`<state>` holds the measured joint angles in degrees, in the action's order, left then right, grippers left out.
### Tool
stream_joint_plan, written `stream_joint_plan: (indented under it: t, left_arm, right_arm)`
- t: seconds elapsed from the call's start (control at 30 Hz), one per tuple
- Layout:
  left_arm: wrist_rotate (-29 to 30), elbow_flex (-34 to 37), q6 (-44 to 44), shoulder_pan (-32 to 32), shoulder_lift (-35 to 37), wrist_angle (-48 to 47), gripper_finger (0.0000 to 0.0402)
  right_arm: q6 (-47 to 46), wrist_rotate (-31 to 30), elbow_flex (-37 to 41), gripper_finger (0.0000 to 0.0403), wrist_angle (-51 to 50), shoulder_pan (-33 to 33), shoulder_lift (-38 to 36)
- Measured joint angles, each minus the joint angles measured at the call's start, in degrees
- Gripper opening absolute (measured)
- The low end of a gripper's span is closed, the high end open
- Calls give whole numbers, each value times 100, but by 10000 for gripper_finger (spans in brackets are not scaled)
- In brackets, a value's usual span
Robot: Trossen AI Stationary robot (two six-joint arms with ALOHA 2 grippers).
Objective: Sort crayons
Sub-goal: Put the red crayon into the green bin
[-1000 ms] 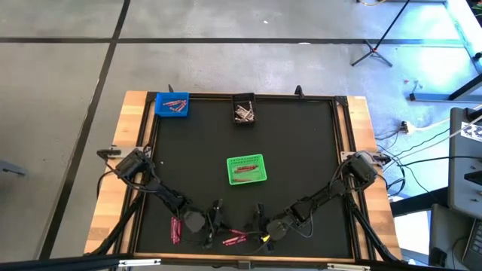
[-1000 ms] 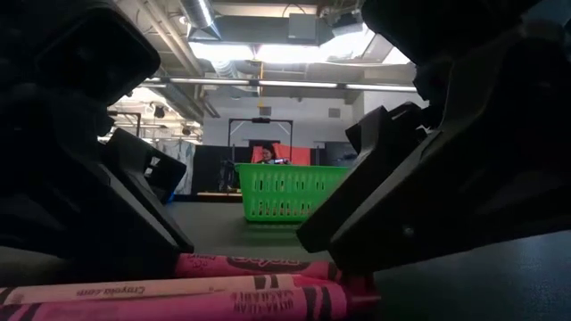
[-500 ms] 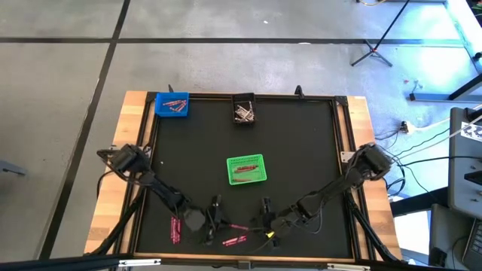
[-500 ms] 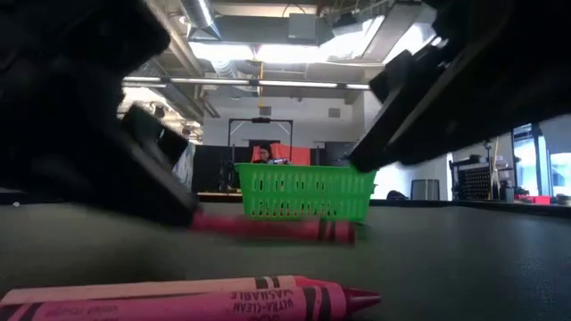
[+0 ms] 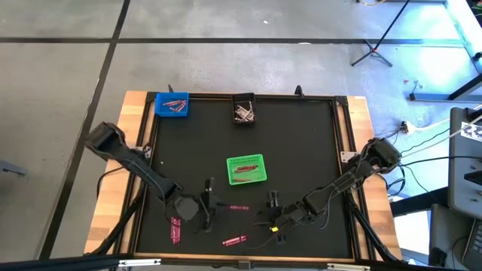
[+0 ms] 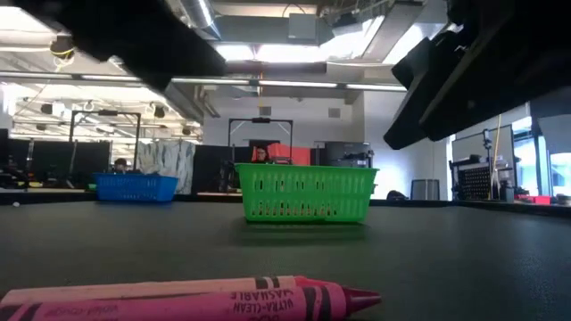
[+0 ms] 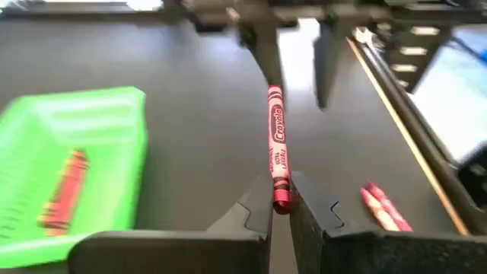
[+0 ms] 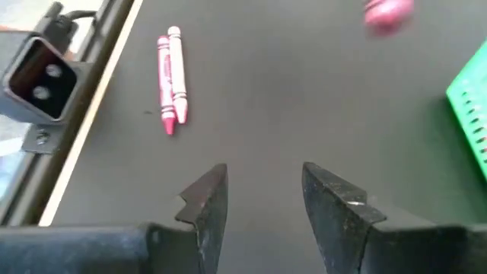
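The left tool [image 7: 280, 207] has lifted clear of the near-edge pile, clamped on one red-pink paper-wrapped crayon [image 7: 277, 144] by its end, now hanging over the dark matte surface [image 5: 301, 143] beside the green slotted plastic bin [image 5: 246, 169]. The right tool [image 8: 262, 199] has drawn back too, fingers spread wide, holding nothing. The low view, blocked by both arms a second ago, is now open: two pink crayons [image 6: 192, 299] lie up front. The left wrist view shows the grip, and a red crayon inside the green bin.

Black table [image 5: 301, 143] — bins [image 5: 246, 169], crayons [image 5: 234, 240]
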<state>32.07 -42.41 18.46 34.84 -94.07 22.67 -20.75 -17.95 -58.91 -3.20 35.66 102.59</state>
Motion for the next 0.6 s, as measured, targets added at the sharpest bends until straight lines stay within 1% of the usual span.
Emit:
stream_joint_plan:
  t: [0.1, 0.2, 0.27, 0.37, 0.5, 0.6]
  left_arm:
    - [259, 0, -463, -119, 224, -131, 15]
    - [411, -4, -838, -323, 225, -128, 15]
    - [519, -5, -921, -540, 176, -124, 15]
    - [500, -9, -918, -910, 9, -153, 15]
    - [350, -7, -916, -1355, -148, -128, 15]
    - [240, -7, -962, -1603, -224, -137, 15]
  right_arm:
    - [-3, -222, 53, 168, 49, 0, 32]
    - [-11, -537, 97, 168, 145, -2, 106]
    - [-3, -645, 155, 168, 271, -2, 153]
    - [0, -760, 200, 168, 389, -4, 244]
    - [11, -1134, 235, 168, 374, -4, 422]
    - [18, -1297, 235, 168, 399, -9, 535]
